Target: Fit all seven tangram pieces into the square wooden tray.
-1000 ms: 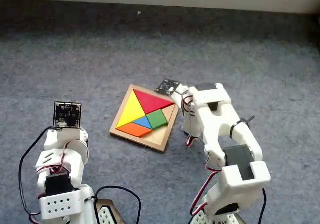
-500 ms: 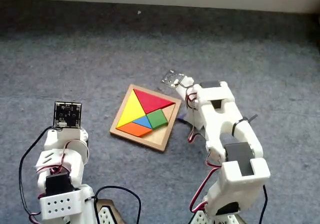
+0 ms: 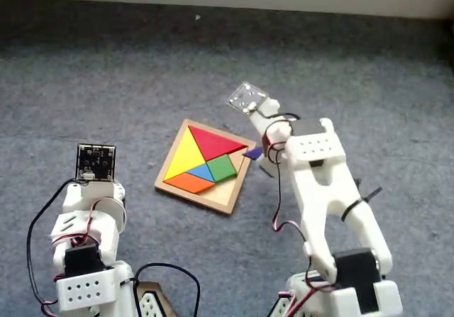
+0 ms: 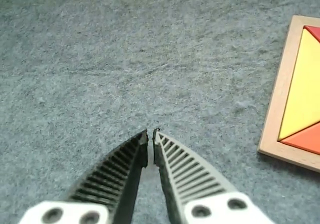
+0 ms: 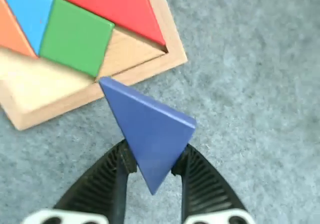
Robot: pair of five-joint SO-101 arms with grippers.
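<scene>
Clamped on the blue triangle [image 5: 147,129], the right gripper [image 5: 152,156] has lifted off the tray's [image 5: 172,41] right edge, apparently clear, so placing comes next; the left gripper [image 4: 150,134] has its fingers together.

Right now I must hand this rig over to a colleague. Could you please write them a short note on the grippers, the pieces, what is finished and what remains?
Right gripper: shut on the dark blue triangle, held at the rim of the tray, near the green square.
Left gripper: shut, empty, above the carpet beside the tray.
Done: five pieces lie in the tray: yellow triangle, red triangle, light blue triangle, green square, orange piece.
Left: set the dark blue triangle into the bare wood next to the green square, then fill any gap that remains.
</scene>
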